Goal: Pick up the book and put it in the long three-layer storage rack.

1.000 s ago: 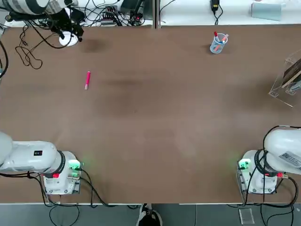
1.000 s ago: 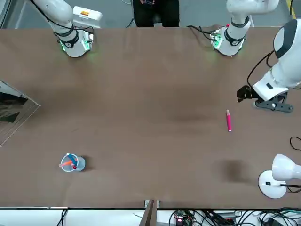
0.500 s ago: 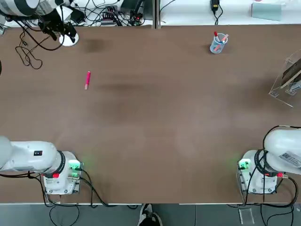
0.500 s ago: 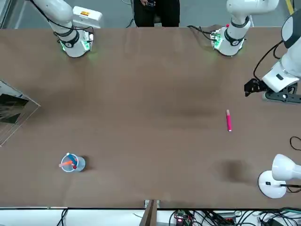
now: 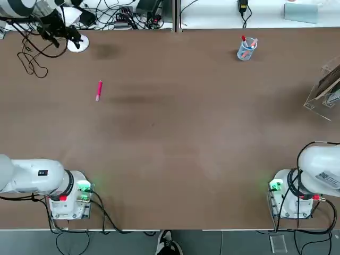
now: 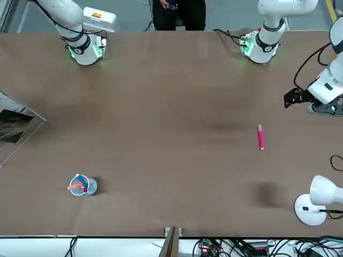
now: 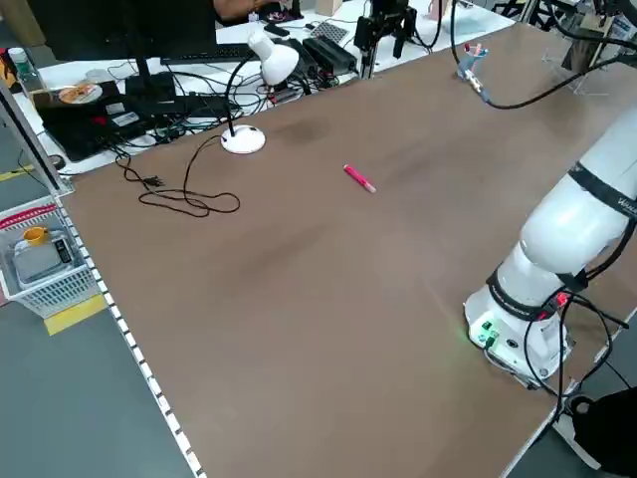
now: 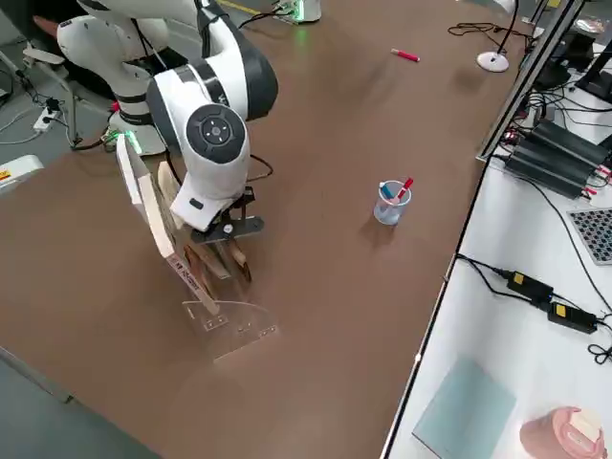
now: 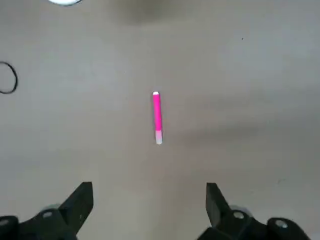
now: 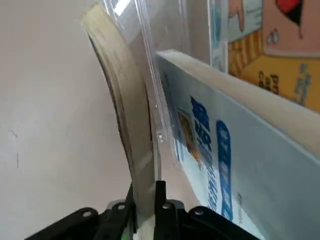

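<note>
Book: thin, dark-covered paperback [image 10: 122,100], upright and on edge, at the front view's far left; we see it in the right gripper, at the rack, can't tell if it rests in a tier.
Right gripper [image 10: 146,189]: over the rack, pinching the book.
Rack: clear acrylic, slanted panels [image 8: 234,325]; pale book with blue lettering [image 10: 215,145] and colourful illustrated book [image 10: 280,60] beside the held one.
Cup: small clear pen cup [image 6: 90,186], holding red, orange and blue pens.
Person: dark clothes [image 6: 187,15], standing behind the table, between arm bases.
Marker: pink with pale end [image 6: 260,137], lying on the brown table [image 6: 161,139].
Left gripper [image 9: 150,192]: above the table near the marker, fingers spread, nothing between them.
Lamp: white, round base [image 6: 310,210], far right.
</note>
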Motion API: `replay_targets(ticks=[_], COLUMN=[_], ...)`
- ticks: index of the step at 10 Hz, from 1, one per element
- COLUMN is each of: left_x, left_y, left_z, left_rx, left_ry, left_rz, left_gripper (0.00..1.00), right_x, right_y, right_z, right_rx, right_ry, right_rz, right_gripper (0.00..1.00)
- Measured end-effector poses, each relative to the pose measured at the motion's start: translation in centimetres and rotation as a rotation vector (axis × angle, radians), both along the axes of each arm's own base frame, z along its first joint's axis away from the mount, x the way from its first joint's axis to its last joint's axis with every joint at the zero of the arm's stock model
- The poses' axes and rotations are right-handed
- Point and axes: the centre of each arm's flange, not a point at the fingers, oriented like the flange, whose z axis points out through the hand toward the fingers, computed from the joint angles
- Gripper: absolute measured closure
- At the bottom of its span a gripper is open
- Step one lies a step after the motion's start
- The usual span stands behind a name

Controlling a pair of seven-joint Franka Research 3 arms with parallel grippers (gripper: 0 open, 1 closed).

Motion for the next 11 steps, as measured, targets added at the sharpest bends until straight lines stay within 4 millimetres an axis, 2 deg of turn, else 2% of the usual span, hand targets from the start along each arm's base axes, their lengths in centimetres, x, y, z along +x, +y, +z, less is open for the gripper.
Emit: replay_targets(ticks=[4,9,11], left_x=[-0.4,-1.4,-1.5], left_y=[1.7,2.5,2.8], left_z=[0.6,5.4,6.6], left_rx=[-0.005,-0.005,-0.006], left_ry=[0.030,0.060,0.058], left_rz=[0.030,0.039,0.042], left_gripper=[0.01,0.01,0.01], right_x=[0.4,0.8,1.0], right_y=[-0.2,-0.2,-0.4], right_z=[-0.4,-0.2,-0.2], right_rx=[-0.010,-0.032,-0.045], right_ry=[-0.020,-0.035,-0.047], right_rz=[0.003,0.013,0.015], right_gripper=[0.85,0.85,0.85])
